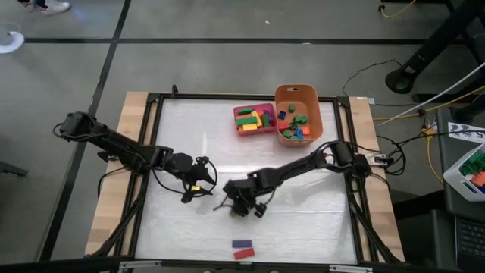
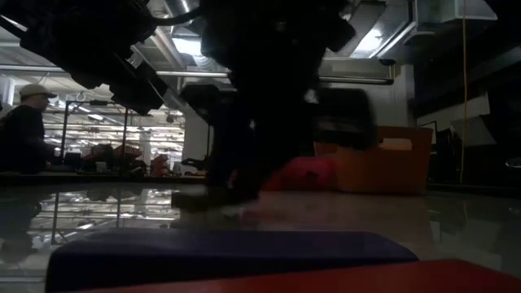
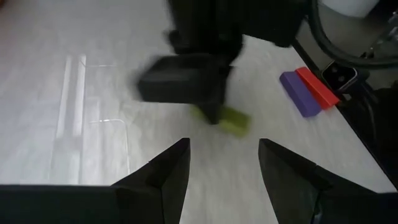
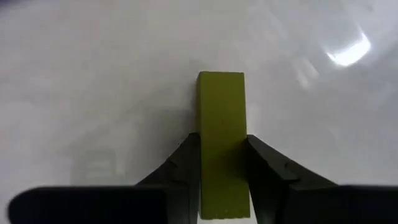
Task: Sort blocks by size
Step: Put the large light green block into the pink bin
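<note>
One green bar is held over table centre, long axis running straight out between the right gripper fingers, which pinch its sides. Left gripper, at nine o'clock, hangs spread.

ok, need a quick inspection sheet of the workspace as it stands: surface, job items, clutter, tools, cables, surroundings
Surface: white table top, glossy, in a dark frame.
Job's things: yellow-green bar between the right tool's fingers; purple bar and red bar side by side near the front edge; mixed blocks in the pink tray and the orange tub at the back.
Clutter: nothing seen.
Grippers: right tool at table centre, shut on the yellow-green bar; left tool beside it, open, empty.
Cables: black and yellow leads on the floor to the right.
Surroundings: person seated in the room behind; bin of blocks off the table, right.
</note>
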`<state>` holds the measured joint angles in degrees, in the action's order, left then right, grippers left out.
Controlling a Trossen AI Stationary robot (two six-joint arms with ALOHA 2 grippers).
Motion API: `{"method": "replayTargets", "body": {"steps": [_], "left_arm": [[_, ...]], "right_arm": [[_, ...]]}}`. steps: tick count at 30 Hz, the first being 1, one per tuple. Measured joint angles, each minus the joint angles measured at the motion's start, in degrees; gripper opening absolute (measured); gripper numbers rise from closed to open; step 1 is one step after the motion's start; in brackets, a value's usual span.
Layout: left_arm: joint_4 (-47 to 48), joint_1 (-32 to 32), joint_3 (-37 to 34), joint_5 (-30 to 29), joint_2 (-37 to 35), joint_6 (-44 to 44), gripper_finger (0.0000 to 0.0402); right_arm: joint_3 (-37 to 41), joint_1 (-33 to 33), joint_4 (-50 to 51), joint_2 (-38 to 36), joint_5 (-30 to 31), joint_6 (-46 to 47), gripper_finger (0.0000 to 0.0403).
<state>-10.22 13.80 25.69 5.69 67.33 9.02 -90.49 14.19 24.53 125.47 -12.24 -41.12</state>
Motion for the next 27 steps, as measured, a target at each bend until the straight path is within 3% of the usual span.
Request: {"method": "replayTargets", "body": {"steps": [5,11,17,27], "left_arm": [[-0.12,1.37,0.0,0.01,0.0,0.0,0.0178],[0.06,2.84,0.0,0.0,0.0,0.02,0.0178],[0.35,4.07,0.0,0.02,0.0,-0.89,0.0178],[0.68,5.07,0.0,0.02,0.0,-3.48,0.0178]], "right_arm": [[-8.86,-2.78,13.24,0.02,9.56,-5.19,0.0114],[-18.12,-7.72,27.37,-0.05,22.12,-9.82,0.0096],[-21.37,-14.9,37.19,-0.22,37.58,-10.32,0.0105],[-21.39,-28.27,41.11,-0.22,40.21,-6.86,0.0102]]}}
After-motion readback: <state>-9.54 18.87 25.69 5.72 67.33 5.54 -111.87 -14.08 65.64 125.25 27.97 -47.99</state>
